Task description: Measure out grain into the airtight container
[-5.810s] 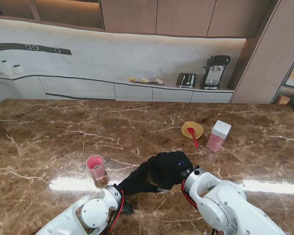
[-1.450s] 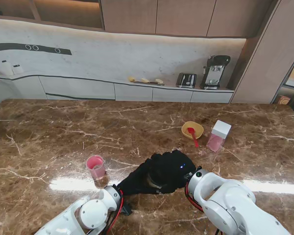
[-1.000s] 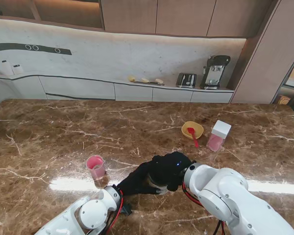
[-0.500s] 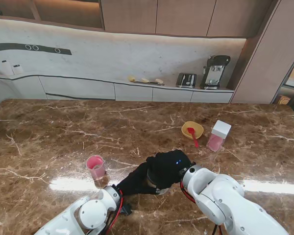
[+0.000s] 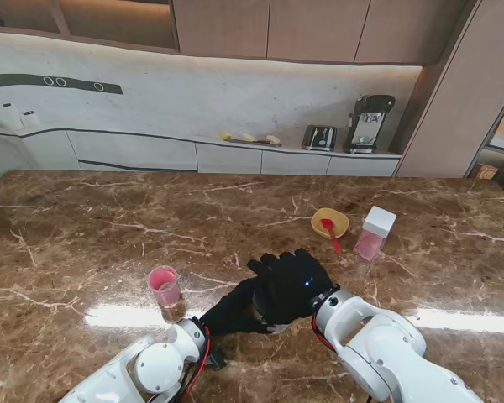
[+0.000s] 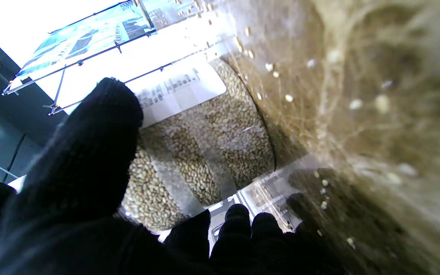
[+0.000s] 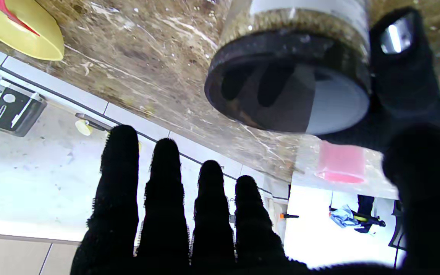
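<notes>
Marble, brown with pale veins, makes up the table. Near its front edge, a little left of centre, the left hand in a black glove wraps a clear jar of grain, thumb on one side and fingers curled round the other. The jar's black lid is on. The right hand hovers right over the lid with its fingers straight and spread, gripping nothing; from the stand it hides the jar. Left of the hands, close by, stands a clear cup with pink inside. Farther back on the right lie a yellow bowl with a red spoon in it, and just right of it a container with a white lid and pink contents.
</notes>
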Motion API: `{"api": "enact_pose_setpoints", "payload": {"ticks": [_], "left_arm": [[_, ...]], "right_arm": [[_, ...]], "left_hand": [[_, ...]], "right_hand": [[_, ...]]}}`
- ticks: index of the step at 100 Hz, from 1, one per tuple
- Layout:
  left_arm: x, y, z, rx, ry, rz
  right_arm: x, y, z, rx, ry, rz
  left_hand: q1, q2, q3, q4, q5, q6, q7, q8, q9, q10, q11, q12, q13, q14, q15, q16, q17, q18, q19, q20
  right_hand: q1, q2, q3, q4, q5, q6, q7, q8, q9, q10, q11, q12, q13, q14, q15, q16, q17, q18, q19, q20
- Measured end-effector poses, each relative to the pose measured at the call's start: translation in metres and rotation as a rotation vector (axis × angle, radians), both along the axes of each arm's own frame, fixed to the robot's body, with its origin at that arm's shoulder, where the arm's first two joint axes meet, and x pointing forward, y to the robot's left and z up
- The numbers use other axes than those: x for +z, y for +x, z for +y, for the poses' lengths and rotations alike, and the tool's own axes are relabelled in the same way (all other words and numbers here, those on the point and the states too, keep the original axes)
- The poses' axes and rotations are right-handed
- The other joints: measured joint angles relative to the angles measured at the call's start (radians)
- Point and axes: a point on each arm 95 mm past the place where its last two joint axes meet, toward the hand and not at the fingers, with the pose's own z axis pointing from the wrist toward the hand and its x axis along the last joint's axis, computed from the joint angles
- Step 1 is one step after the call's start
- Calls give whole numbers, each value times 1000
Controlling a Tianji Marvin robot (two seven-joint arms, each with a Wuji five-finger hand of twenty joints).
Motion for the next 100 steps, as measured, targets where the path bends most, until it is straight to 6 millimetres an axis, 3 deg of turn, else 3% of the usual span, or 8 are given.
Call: {"api": "enact_pose_setpoints", "payload": {"ticks": [6,15,29,40,58,83,94,100], "left_arm": [[0,0,0,1,0,0],[0,0,0,2,-1,0],[0,0,0,3,-3,2],[0,-1,1,5,-4,2],[0,0,2,11,-5,1],[1,0,1,15,-5,8],[1,0,1,15,-5,10],[1,0,1,15,-6,11]], "right_arm": [[6,-1,-1,5,2,49],[10,-2,-1,7,-37,171],[13,4,2,25,-83,187],[9,10,6,33,-74,195],[-3,14,7,24,-39,223],[-7,17,7,12,15,194],[-10,18,8,-14,39,153],[-13,17,9,-30,42,99]], "left_hand": [[0,0,0,0,0,0,5,6,0,0,0,0,0,0,0,0,0,0,0,0],[0,0,0,0,0,0,24,22,0,0,0,0,0,0,0,0,0,0,0,0],[0,-1,0,-1,0,0,39,56,0,0,0,0,0,0,0,0,0,0,0,0],[0,-12,3,-2,0,-1,70,93,0,0,0,0,0,0,0,0,0,1,0,0],[0,-21,8,-3,-2,-1,86,136,0,0,0,1,0,0,0,0,4,3,6,0],[0,-38,18,-4,-2,-1,110,157,0,0,0,1,0,0,0,0,4,3,6,0],[0,-49,18,-4,-1,-1,127,178,0,0,0,1,0,0,0,0,4,3,6,0],[0,-49,19,-4,-1,-1,127,180,0,0,0,1,0,0,0,0,4,3,6,0]], "right_hand": [[132,-92,-7,0,0,0,2,7,-30,7,-13,0,-30,2,-5,-12,-21,0,-35,11],[296,-142,-45,0,0,-23,12,8,-64,11,-7,0,-48,2,-4,-13,-20,0,-49,23],[412,-170,-16,0,0,-46,26,34,-79,23,7,5,-45,11,25,-13,27,-6,-59,23],[406,-245,169,-4,2,-76,69,66,-70,23,76,61,43,11,87,30,103,-25,-17,23],[403,-312,257,-35,111,-129,148,100,33,16,184,146,154,5,217,134,223,-50,84,23],[306,-352,224,-80,216,-133,195,110,190,56,202,209,333,15,329,191,382,-61,228,15],[181,-284,133,-87,252,-73,274,121,316,87,242,219,479,-21,408,203,492,-61,341,1],[109,-163,-2,-87,278,-51,306,123,379,88,305,219,536,-30,434,203,541,-60,398,-36]]}}
